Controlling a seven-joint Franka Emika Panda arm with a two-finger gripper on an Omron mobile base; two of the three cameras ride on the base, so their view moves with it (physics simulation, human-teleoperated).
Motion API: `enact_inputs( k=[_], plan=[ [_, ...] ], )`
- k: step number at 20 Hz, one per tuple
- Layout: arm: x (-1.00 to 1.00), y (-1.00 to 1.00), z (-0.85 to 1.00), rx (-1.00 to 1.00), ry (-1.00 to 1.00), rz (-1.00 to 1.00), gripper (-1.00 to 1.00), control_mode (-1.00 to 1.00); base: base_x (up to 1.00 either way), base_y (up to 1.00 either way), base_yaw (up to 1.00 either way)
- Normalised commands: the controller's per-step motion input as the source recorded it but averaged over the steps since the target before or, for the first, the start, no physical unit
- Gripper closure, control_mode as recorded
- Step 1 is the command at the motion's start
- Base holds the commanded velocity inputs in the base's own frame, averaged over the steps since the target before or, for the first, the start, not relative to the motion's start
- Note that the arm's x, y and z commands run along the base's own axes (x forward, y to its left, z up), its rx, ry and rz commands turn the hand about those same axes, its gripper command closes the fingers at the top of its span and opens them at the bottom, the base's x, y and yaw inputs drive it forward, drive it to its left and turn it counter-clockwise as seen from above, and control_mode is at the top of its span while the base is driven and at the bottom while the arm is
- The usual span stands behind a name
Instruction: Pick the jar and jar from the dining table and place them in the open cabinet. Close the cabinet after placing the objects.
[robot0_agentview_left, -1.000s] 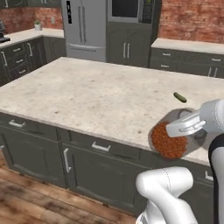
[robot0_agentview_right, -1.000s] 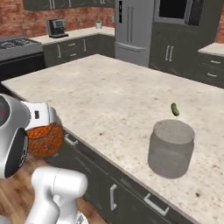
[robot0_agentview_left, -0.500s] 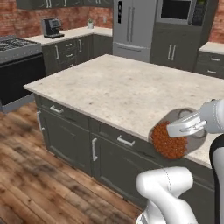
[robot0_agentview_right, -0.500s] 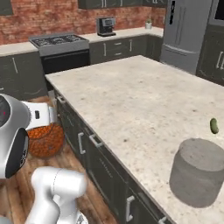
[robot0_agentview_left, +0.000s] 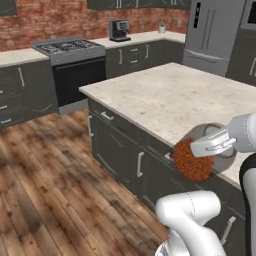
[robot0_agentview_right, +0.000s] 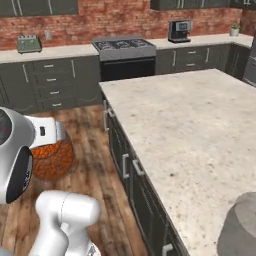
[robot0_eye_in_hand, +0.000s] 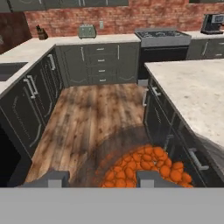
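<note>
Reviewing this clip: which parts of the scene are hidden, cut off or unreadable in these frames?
- Small jar: left base view, the claw covers its top; hand view, the bottom edge crops it.
- Grey jar: right base view, cut off by the corner; left base view, out of frame to the right.
- Wall cabinets: only their lower edges are in frame, so no open door can be made out.

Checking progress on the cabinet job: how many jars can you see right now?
2. The small clear jar of orange-red granules is off the dining table, in the pincer. The grey frosted jar stands on that table near its edge.
</note>
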Motion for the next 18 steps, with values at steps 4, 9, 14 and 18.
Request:
enact_inputs(
  k=[4,9,14,18],
  plan=[
    [0.00,0.00,0.00,0.00,0.00,0.00,1.00,1.00,0.00,0.00,0.46],
    [0.00,0.00,0.00,0.00,0.00,0.00,1.00,1.00,-0.01,0.00,0.47],
    [0.00,0.00,0.00,0.00,0.00,0.00,1.00,1.00,0.00,0.00,0.40],
    [0.00,0.00,0.00,0.00,0.00,0.00,1.00,1.00,0.00,0.00,0.40]
  ],
)
